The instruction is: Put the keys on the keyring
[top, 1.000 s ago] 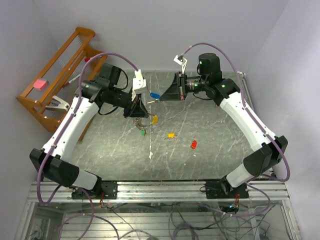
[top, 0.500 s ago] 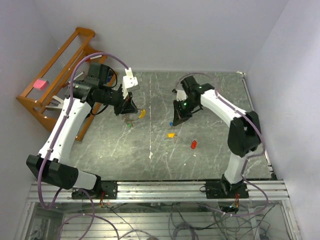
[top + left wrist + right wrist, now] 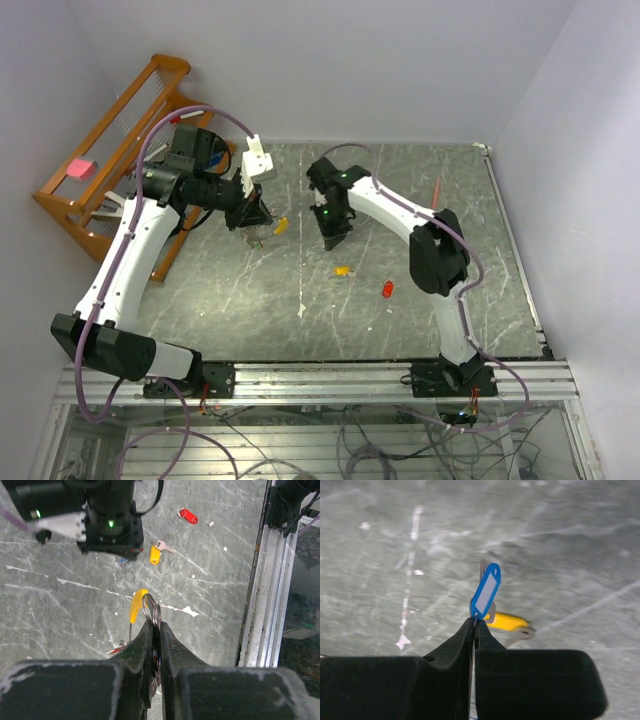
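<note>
Grey marbled table (image 3: 430, 300): one, with one wooden rack (image 3: 110, 150) standing off its far left corner. Left gripper (image 3: 256, 218): raised over the far left part of the table, jaws drawn narrow and clamped on the keyring (image 3: 151, 611). One keyring counted; in the left wrist view its silvery loops stand edge-on straight out of the fingertips, pointing ahead. Its one yellow curved piece (image 3: 137, 603) hangs from the loops, and in the top view its long axis slants toward the right arm. Right gripper (image 3: 332, 240): just to the right of the keyring but apart from it, over the far middle of the table, jaws fully closed and pinching the blue key (image 3: 486, 590) by the lower end of its tag. The tag's long axis stands up out of the fingertips, leaning slightly right, with a grey metal part showing behind it. Keys that can be told apart: three. One blue, held; one yellow key (image 3: 343, 270) on the table directly below the right gripper, its metal blade sticking out sideways from the tag; one red key (image 3: 387, 290) on the table nearer the bases and to the right, lying on a slant. One thin orange-red pencil (image 3: 436, 190) lies near the far right edge, its long axis running almost near to far.
</note>
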Robot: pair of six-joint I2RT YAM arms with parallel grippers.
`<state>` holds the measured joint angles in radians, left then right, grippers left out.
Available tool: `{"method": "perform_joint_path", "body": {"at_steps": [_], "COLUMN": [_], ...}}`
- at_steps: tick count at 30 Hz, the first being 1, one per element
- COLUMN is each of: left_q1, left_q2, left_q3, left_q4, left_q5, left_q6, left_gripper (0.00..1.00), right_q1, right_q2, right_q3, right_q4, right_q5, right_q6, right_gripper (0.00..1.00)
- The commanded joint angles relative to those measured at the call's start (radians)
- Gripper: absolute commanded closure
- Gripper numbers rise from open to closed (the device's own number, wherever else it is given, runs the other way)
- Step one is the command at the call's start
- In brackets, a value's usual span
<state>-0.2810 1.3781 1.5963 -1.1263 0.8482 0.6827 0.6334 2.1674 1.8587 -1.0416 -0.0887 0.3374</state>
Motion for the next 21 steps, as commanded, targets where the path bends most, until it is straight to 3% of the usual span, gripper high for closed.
{"method": "perform_joint_path", "body": {"at_steps": [1, 6, 7, 8, 10, 14, 17, 21], "left_q1": [0.010, 0.012, 0.013, 0.013, 0.014, 0.018, 0.022, 0.030], "left_q2": [-0.019, -0.024, -0.025, -0.025, -0.024, -0.030, -0.036, -0.037], "left_q3": [-0.004, -0.016, -0.018, -0.020, -0.022, -0.025, -0.032, -0.038], "left_q4": [0.021, 0.029, 0.030, 0.033, 0.035, 0.037, 0.038, 0.047], "left_q5": [0.017, 0.022, 0.023, 0.025, 0.028, 0.026, 0.030, 0.044], "left_q6": [0.000, 0.001, 0.001, 0.001, 0.001, 0.001, 0.002, 0.000], "left_gripper": [0.93, 0.93, 0.93, 0.93, 0.93, 0.93, 0.93, 0.93], "right_q1": [0.061, 0.066, 0.061, 0.061, 0.058, 0.053, 0.022, -0.018], "right_q2": [0.046, 0.010, -0.008, -0.020, -0.030, -0.022, -0.070, -0.134], "right_q3": [0.067, 0.017, -0.003, -0.017, -0.040, -0.016, -0.045, -0.118], "right_q4": [-0.045, 0.050, 0.081, 0.112, 0.157, 0.133, 0.142, 0.126], "right_q5": [-0.008, -0.245, -0.308, -0.345, -0.401, -0.431, -0.351, -0.265], "right_q6": [0.045, 0.079, 0.092, 0.104, 0.120, 0.069, 0.041, 0.028], "right_gripper": [0.97, 0.91, 0.85, 0.69, 0.57, 0.55, 0.56, 0.67]}}
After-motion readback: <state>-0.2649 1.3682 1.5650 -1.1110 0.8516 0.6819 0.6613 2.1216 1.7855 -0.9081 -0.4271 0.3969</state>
